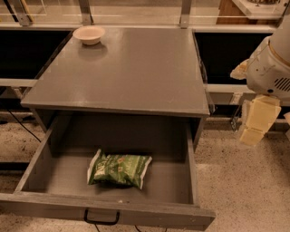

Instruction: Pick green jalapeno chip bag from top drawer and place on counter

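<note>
The green jalapeno chip bag [118,169] lies flat on the floor of the open top drawer [190,181], near its middle. The drawer is pulled out towards me, and its black pull handle [101,219] shows on the front panel. The grey counter [136,72] sits above it. My gripper [252,133] hangs off the white arm to the right of the cabinet, above the speckled floor. It is well apart from the bag and the drawer and holds nothing I can see.
A small pale bowl [89,34] stands at the counter's back left corner. Metal rails and posts [185,11] run behind the counter. Dark openings flank the cabinet on both sides. Speckled floor [244,190] lies to the right of the drawer.
</note>
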`<state>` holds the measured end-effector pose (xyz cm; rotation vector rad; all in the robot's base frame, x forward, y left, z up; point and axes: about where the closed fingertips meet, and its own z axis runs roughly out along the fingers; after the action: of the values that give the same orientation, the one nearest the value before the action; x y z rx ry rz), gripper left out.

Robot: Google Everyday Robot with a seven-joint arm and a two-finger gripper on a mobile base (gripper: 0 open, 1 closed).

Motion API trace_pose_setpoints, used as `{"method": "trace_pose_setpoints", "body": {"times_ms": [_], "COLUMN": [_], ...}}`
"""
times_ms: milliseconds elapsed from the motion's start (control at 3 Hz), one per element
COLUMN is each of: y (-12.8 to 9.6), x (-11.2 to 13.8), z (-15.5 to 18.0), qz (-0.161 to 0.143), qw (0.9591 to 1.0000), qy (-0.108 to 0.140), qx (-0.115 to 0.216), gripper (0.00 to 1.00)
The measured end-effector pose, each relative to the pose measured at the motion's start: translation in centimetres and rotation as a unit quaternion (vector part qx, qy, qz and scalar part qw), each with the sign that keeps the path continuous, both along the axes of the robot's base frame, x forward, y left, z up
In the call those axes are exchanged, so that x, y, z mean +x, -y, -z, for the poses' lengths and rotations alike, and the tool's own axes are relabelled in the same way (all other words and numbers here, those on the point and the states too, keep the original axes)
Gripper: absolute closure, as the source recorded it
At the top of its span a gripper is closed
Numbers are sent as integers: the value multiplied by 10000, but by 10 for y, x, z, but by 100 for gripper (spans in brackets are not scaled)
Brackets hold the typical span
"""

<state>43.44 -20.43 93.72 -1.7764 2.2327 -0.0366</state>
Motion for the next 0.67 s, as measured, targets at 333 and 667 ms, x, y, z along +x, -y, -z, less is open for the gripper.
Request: {"method": "trace_pose_setpoints", "body": {"times_ms": [333,667], "y": [-1,-26], "x": [1,18], "z": [0,30], "qz": [-2,185], "qw": [10000,9991], "qy": [23,262], "qx": [18,283], "gripper": [0,0]}}
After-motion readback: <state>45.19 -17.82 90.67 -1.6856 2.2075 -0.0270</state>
